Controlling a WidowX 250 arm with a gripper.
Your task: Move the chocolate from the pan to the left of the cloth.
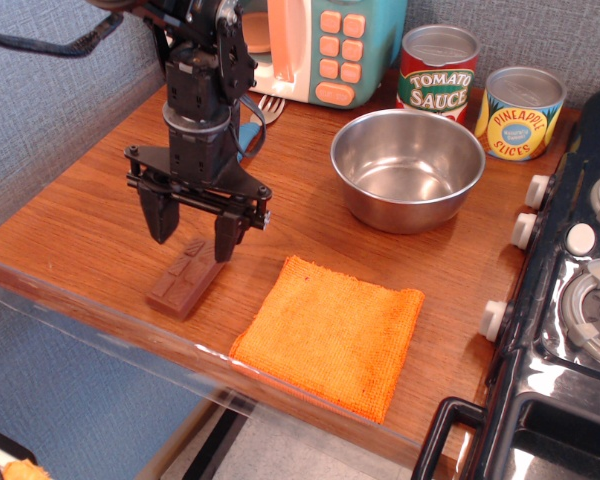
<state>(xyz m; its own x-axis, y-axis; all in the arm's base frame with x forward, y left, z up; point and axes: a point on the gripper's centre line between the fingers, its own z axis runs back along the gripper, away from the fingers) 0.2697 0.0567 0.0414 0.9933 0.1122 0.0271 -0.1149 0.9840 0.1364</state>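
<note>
The dark brown chocolate [186, 280] lies flat on the wooden table, just left of the orange cloth [333, 334] and near the front edge. My black gripper [192, 238] hangs directly above the bar's far end, its two fingers spread apart and holding nothing. The round steel pan [408, 168] stands empty at the back right of the cloth.
A tomato sauce tin [438, 70] and a pineapple tin [520, 111] stand behind the pan. A teal toy appliance [325, 45] with a fork beside it is at the back. A black toy stove [575, 290] borders the right side. The table's front edge [100, 300] is close to the chocolate.
</note>
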